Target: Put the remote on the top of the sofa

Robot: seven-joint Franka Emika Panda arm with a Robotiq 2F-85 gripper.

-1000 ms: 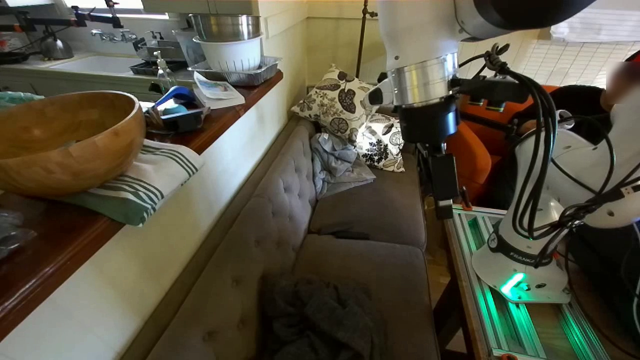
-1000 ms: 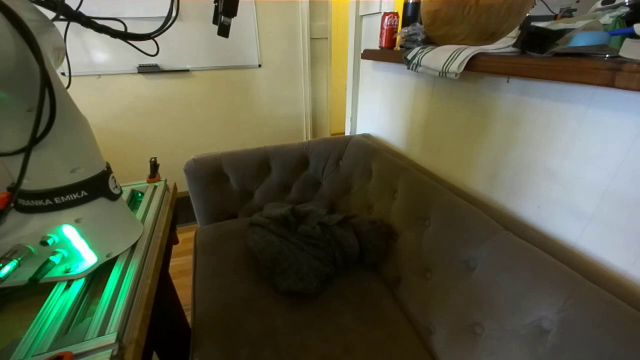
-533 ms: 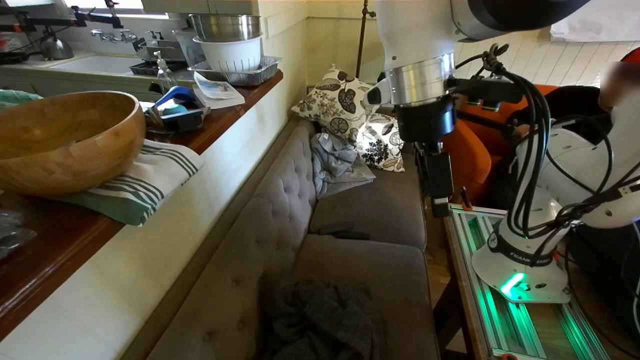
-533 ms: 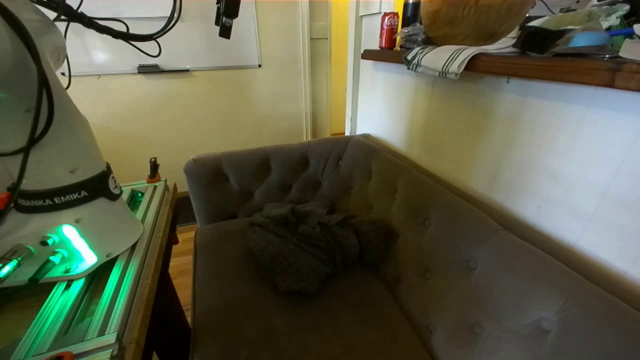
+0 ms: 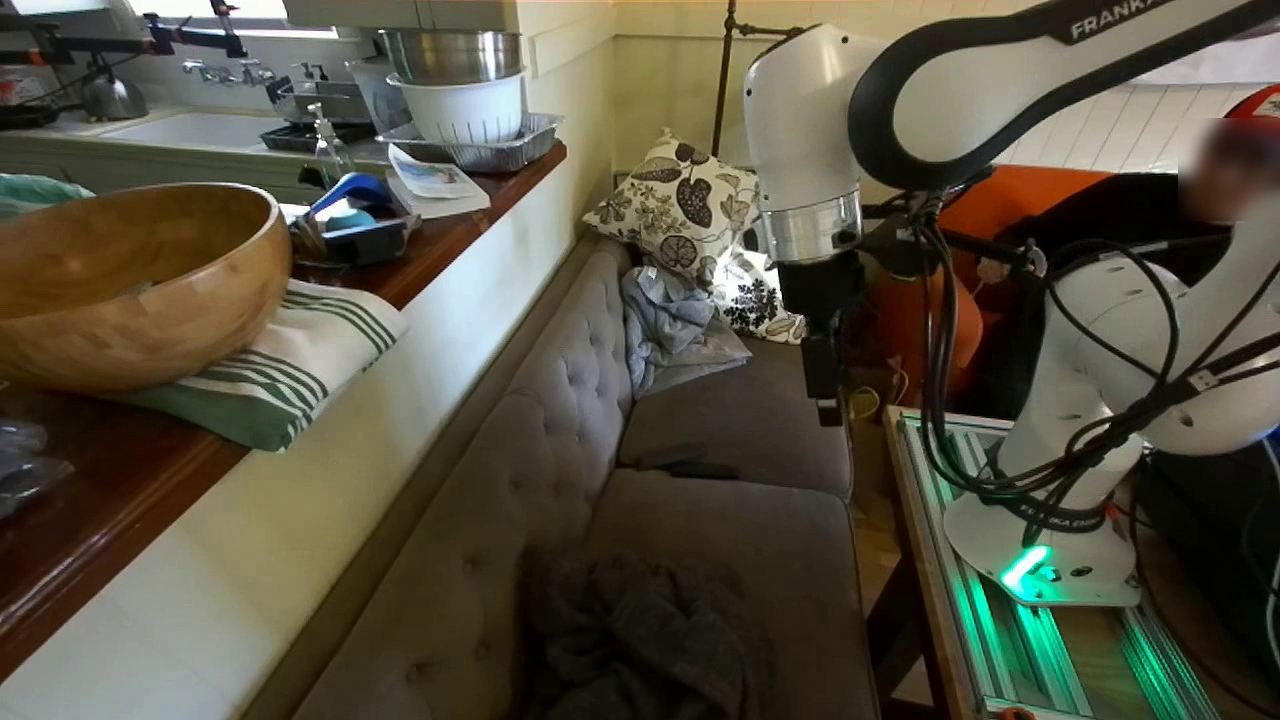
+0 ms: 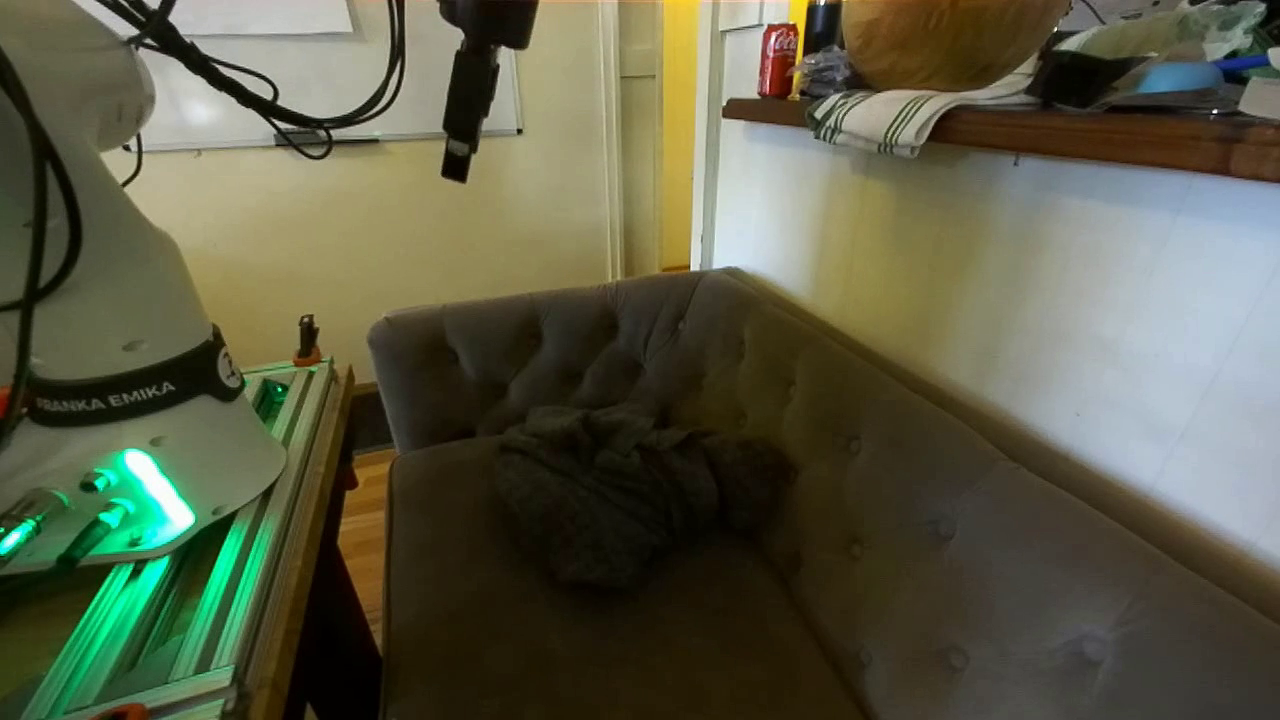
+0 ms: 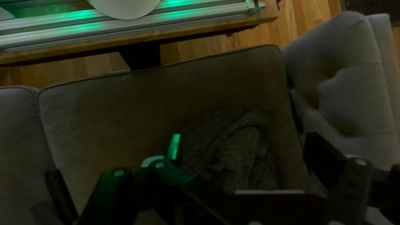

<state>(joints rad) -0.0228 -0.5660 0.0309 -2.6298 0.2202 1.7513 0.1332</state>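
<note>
Below the wooden counter's edge (image 5: 430, 262), the tufted sofa (image 5: 560, 480) bears the remote (image 5: 706, 469) at a cushion seam (image 5: 795, 486) — end effector (image 7: 244, 144) spread wide.

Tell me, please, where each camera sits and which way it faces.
In an exterior view, the camera sits above the sofa, looking lengthwise toward patterned pillows; arm, base and pincer show.
In an exterior view, it sits near counter height, facing the whiteboard; base, part of arm and pincer show.
Wrist view: looks down from the wrist at a seat cushion and dark cloth; spread fingers and base edge show.
Both exterior views share sofa, cloth and wooden bowl, from roughly opposite directions.
</note>
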